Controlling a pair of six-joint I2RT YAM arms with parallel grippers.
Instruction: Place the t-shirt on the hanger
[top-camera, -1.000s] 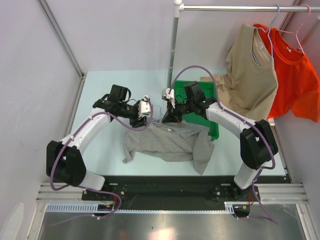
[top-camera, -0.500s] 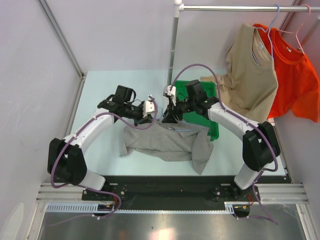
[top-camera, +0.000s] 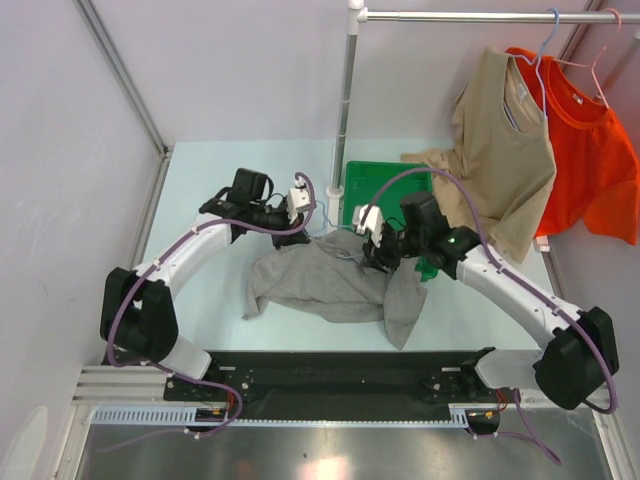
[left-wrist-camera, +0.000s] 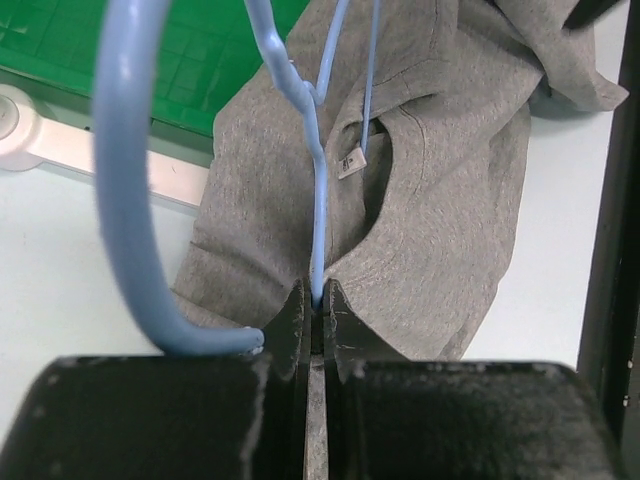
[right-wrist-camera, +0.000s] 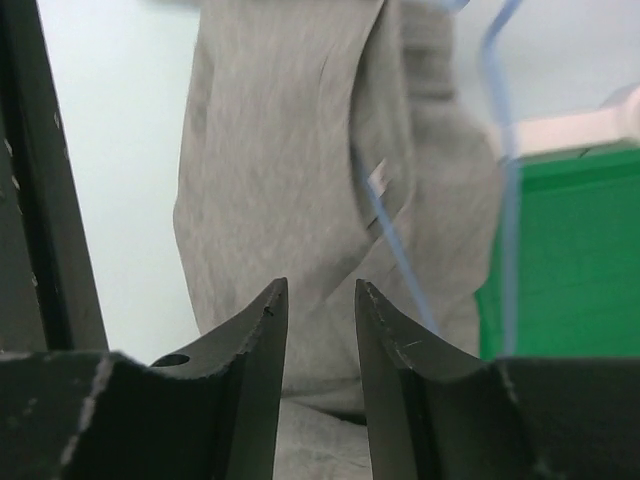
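The right fingers (right-wrist-camera: 262, 340) have opened and pulled back from the hanger (left-wrist-camera: 125, 180); they stand apart, holding nothing. The left fingers (left-wrist-camera: 288, 335) pinch its blue wire tight (near the hook). The t-shirt (left-wrist-camera: 440, 200) lies crumpled on the surface (top-camera: 200, 200), under the hanger.

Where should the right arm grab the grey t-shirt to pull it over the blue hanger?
Pinch the t-shirt at the collar rim, across from the label, coming down from the right. One hanger wire appears to enter the neck opening there, and the left gripper clamps the stem, so that edge looks free for the open right gripper.
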